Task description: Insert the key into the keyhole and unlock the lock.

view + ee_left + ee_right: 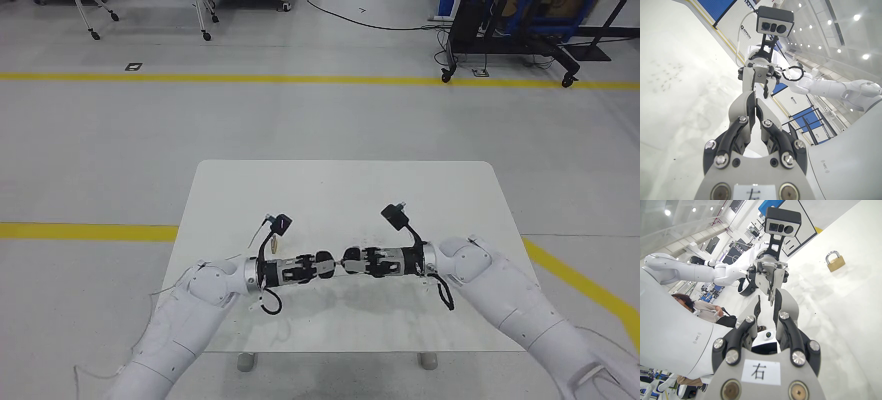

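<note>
A small metal key [771, 298] sticks out of my left gripper [755, 102], which is shut on it above the table's near middle. My right gripper [767, 296] faces it tip to tip, open, with the key's end between its pads and no contact that I can make out. From above, the left gripper [325, 266] and the right gripper [356, 261] meet nose to nose. A brass padlock [835, 261] with its steel shackle closed stands upright on the table, beyond and to the left of the left gripper [772, 288]; from above the padlock [272, 241] sits just under that arm's wrist camera.
The white table [350, 190] carries only the padlock. Both forearms reach in raised over its near corners. A yellow floor line runs behind the table, and wheeled stands are far off at the back.
</note>
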You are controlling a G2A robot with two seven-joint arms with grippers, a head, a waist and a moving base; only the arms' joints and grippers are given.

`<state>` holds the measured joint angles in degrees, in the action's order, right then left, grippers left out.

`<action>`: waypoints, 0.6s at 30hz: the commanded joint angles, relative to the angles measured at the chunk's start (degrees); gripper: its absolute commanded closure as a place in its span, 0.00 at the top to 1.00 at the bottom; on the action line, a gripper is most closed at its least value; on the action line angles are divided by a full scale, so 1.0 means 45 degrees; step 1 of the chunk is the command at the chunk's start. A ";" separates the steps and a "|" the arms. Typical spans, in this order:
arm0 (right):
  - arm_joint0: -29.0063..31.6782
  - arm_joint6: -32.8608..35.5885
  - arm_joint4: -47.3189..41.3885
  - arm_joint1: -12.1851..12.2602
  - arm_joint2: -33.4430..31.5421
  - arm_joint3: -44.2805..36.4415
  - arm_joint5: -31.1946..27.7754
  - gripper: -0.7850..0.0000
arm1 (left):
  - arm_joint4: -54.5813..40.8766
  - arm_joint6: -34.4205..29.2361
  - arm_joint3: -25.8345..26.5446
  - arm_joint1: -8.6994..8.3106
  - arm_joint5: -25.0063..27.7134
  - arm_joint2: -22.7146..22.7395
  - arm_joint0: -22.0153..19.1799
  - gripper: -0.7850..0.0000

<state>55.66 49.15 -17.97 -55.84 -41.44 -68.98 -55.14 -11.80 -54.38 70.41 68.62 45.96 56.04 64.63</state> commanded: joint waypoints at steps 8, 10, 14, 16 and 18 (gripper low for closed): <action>-0.0453 -0.0239 -0.0300 0.0143 0.0775 0.0292 -0.0239 0.00 | 0.0244 0.0034 0.0028 -0.0039 0.0096 -0.0167 -0.0090 0.00; -0.0521 -0.0313 -0.0351 0.0184 0.0909 0.0320 -0.0312 0.00 | 0.0261 0.0215 0.0020 -0.0043 0.0110 -0.0171 -0.0065 0.16; -0.0634 -0.0498 -0.0410 0.0290 0.1071 0.0448 -0.0497 0.00 | 0.0443 0.0584 -0.0048 -0.0052 0.0025 -0.0081 -0.0108 1.00; -0.0657 -0.0637 -0.0463 0.0382 0.1022 0.0567 -0.0636 0.00 | 0.0443 0.0584 -0.0048 -0.0052 0.0025 -0.0081 -0.0108 1.00; -0.0588 -0.0637 -0.0687 0.0496 0.0681 0.0591 -0.0636 0.00 | 0.0443 0.0584 -0.0048 -0.0052 0.0025 -0.0081 -0.0108 1.00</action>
<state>52.77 46.25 -20.40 -53.93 -37.30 -66.34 -58.03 -9.80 -51.75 70.19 68.38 46.06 55.68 64.14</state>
